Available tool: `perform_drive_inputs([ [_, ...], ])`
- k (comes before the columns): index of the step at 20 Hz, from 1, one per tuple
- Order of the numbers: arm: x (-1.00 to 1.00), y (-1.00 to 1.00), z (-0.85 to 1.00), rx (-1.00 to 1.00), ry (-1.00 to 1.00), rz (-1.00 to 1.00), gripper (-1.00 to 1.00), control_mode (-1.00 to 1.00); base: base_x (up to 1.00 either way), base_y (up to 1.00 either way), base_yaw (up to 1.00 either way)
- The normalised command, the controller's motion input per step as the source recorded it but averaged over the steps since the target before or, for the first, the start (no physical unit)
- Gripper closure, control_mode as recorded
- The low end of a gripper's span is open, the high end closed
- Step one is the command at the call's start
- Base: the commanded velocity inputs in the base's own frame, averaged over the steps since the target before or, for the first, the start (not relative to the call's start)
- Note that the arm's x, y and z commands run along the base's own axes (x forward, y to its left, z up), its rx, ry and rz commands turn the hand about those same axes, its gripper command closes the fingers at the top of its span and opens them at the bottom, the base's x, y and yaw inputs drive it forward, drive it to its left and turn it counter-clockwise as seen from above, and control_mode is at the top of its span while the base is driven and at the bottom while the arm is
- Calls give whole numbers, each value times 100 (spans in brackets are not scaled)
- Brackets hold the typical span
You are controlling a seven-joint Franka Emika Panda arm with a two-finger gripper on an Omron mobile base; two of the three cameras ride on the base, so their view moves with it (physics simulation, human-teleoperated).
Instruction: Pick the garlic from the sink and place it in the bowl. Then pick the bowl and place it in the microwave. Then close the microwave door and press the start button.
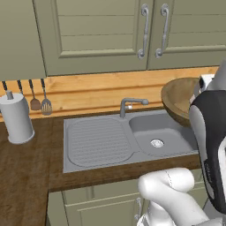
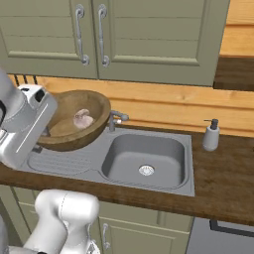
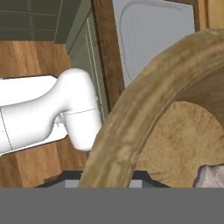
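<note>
The wooden bowl (image 2: 87,134) hangs tilted in the air above the draining board of the steel sink (image 2: 144,154), near the faucet (image 2: 118,119). The pale garlic (image 2: 83,119) lies inside it. My gripper (image 2: 45,132) is shut on the bowl's left rim. In the left base view the bowl (image 1: 178,99) floats over the basin's right end of the sink (image 1: 97,141), partly behind my arm. In the hand view the bowl's thick rim (image 3: 144,113) rises from my gripper (image 3: 109,180), and the garlic (image 3: 212,177) peeks in at the lower right. The microwave and its door are out of view.
Green cabinet doors (image 1: 145,31) with bar handles hang close above the bowl. A paper-towel roll (image 1: 16,117) and hanging utensils (image 1: 39,103) stand at the left of the counter. A soap dispenser (image 2: 212,135) stands right of the sink.
</note>
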Motion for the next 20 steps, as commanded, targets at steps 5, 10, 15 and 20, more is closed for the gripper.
perform_drive_inputs([
  [5, -20, 0, 3, 0, 0, 11, 100, -100, 0, 0, 0],
  [10, 0, 3, 0, 0, 0, 1, 100, 100, -24, -2, 0],
  [15, 0, 0, 0, 0, 0, 0, 100, 100, -84, -27, -4],
  [20, 0, 0, 0, 0, 0, 0, 100, 100, -67, -15, 0],
])
